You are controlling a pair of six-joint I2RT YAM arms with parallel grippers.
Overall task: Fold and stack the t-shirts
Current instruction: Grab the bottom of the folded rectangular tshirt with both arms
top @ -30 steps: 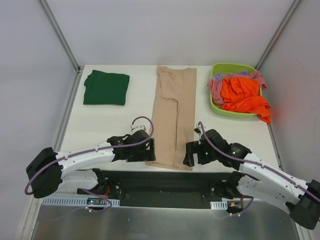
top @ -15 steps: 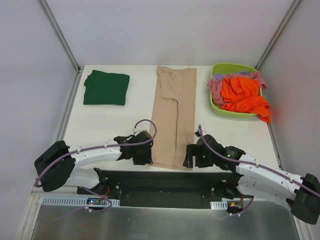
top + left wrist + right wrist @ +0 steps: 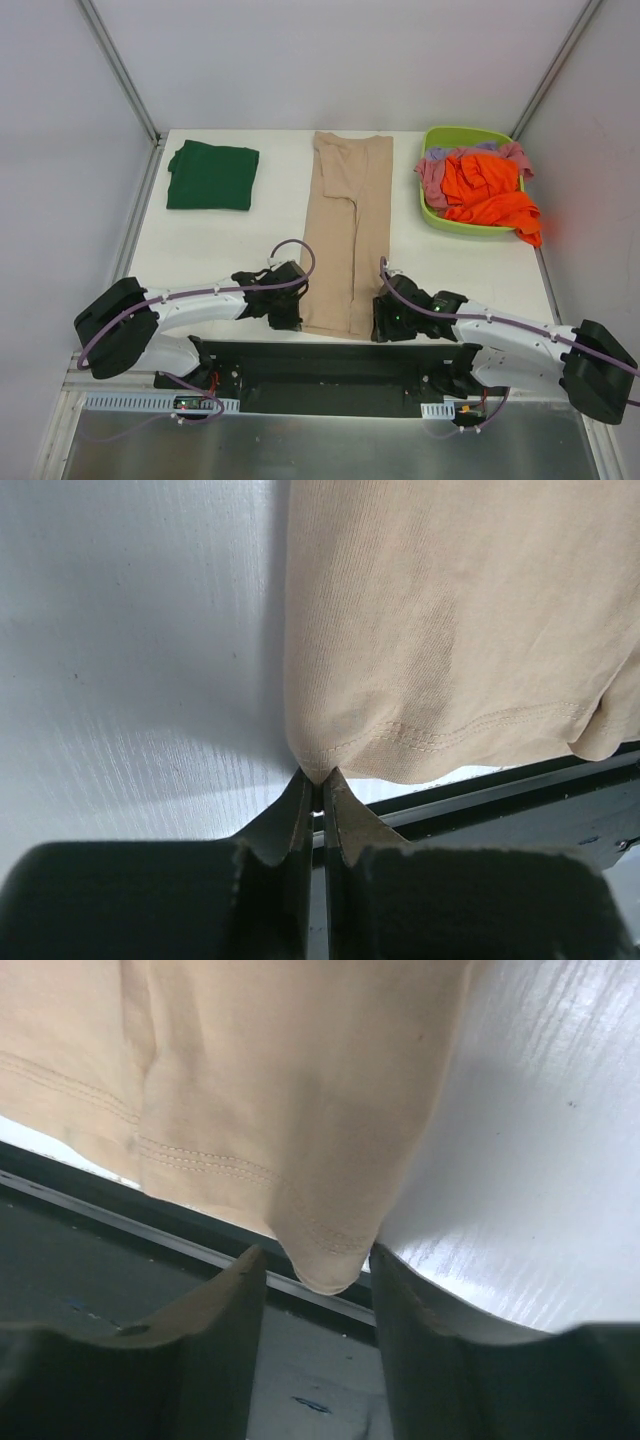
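Grey walls (image 3: 330, 60) enclose a white table (image 3: 220, 250).

1. Beige-tan t-shirt (image 3: 350, 220): the largest item. It lies flat as a long narrow strip down the table's centre, from 12 o'clock to the near edge at 6 o'clock. Its stitched hem slightly overhangs that edge.
2. Lime-green basket (image 3: 455, 130): at 2 o'clock. It holds a loose heap with the orange t-shirt (image 3: 485, 190) on top, spilling over the rim, and pink cloth (image 3: 432, 175) and lilac cloth (image 3: 478, 149) beneath.
3. Dark green t-shirt (image 3: 212, 176): at 10 o'clock, folded into a square, well apart from the strip.
4. Left gripper (image 3: 315, 780): at the strip's near-left hem corner. The jaws are pressed together on the very tip of that corner. The bite looks thin.
5. Right gripper (image 3: 318, 1270): at the near-right hem corner. The jaws stand apart, with the drooping corner hanging between them but not clamped.

Assessment: the step in hand appears to be seizing both hem corners to fold the strip toward 12 o'clock.

Risks:
- The left pinch holds so little cloth that it may slip out once the arm lifts.
- If the right jaws close on only the top layer, or miss the corner, the layers would separate.
- If one side lifts alone, the fold would skew.
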